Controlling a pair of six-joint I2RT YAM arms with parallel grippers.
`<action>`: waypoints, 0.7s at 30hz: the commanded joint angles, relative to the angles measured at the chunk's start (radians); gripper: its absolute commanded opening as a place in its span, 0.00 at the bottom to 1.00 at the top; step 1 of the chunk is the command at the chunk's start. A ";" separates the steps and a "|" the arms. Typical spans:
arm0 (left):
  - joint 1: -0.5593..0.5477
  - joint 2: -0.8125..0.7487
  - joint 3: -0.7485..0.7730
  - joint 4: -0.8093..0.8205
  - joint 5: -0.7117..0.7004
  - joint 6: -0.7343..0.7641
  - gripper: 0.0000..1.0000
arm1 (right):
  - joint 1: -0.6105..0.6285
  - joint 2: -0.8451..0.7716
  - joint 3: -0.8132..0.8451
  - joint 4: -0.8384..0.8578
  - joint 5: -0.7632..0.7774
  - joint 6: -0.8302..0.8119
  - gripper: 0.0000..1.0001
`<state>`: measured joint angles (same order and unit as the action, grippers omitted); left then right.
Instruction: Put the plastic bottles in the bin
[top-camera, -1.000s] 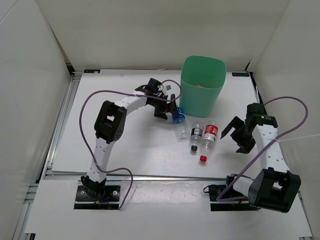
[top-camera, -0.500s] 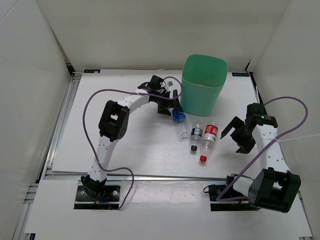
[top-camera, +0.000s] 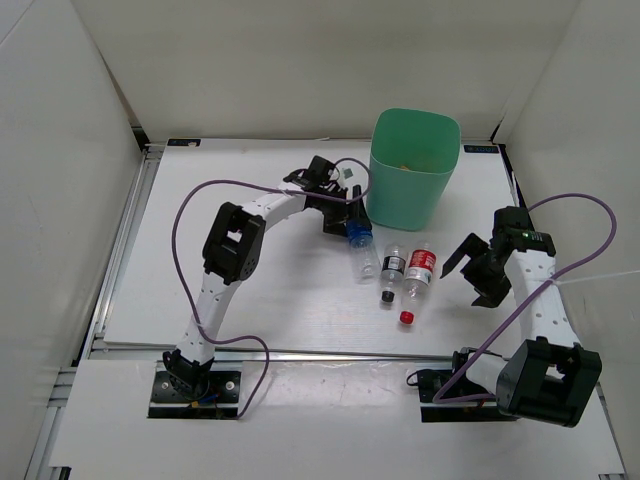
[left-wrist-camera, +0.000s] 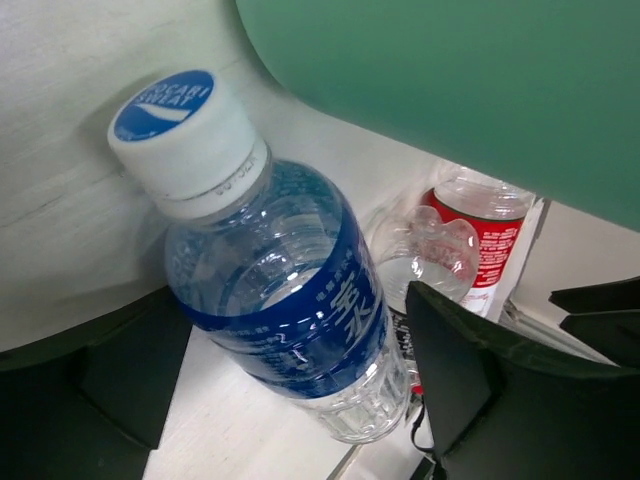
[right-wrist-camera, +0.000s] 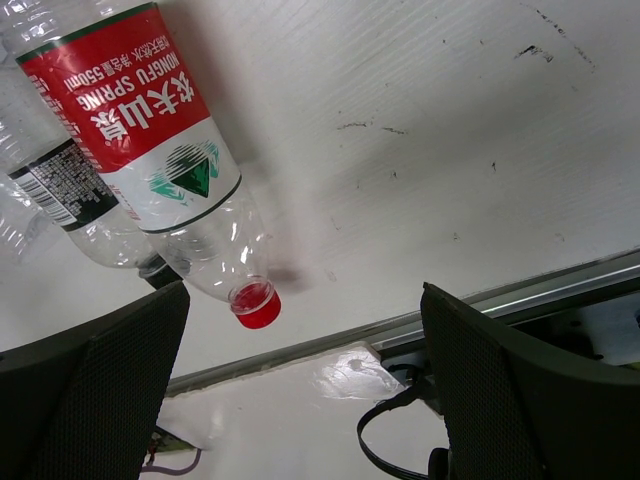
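Observation:
The mint-green bin (top-camera: 432, 128) stands at the back right, with a speck of orange showing inside it. Three clear plastic bottles lie in front of it: blue-labelled (top-camera: 359, 247), black-labelled (top-camera: 392, 268) and red-labelled (top-camera: 421, 269). My left gripper (top-camera: 346, 214) is low beside the bin wall (left-wrist-camera: 480, 90) and open. Its fingers (left-wrist-camera: 462, 372) straddle the blue-labelled bottle (left-wrist-camera: 290, 300) just below the white cap (left-wrist-camera: 182, 128). My right gripper (top-camera: 478, 270) hangs open and empty to the right of the red-labelled bottle (right-wrist-camera: 150, 110).
The red-labelled bottle's small red cap (top-camera: 407, 317) lies near the front of the white board, also seen as the red cap (right-wrist-camera: 253, 304) in the right wrist view. The board's metal edge rail (right-wrist-camera: 500, 300) runs close to the right gripper. White walls enclose the table.
My left gripper has slid right, toward the bin and onto the blue-labelled bottle's cap end. The bin has shifted slightly right. The right arm has not moved.

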<state>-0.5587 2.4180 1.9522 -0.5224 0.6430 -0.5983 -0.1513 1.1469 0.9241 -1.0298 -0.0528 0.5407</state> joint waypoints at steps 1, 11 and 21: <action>-0.009 -0.028 -0.038 -0.008 0.015 0.002 0.93 | -0.007 -0.021 0.007 -0.016 -0.005 -0.015 1.00; 0.017 -0.063 -0.157 -0.008 0.043 0.011 0.53 | -0.007 -0.012 0.007 -0.016 0.004 -0.015 1.00; 0.206 -0.276 -0.251 -0.051 -0.017 0.086 0.42 | -0.007 -0.012 -0.002 -0.004 0.034 -0.005 1.00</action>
<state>-0.4122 2.2585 1.6894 -0.5381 0.6754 -0.5522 -0.1513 1.1442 0.9241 -1.0294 -0.0410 0.5419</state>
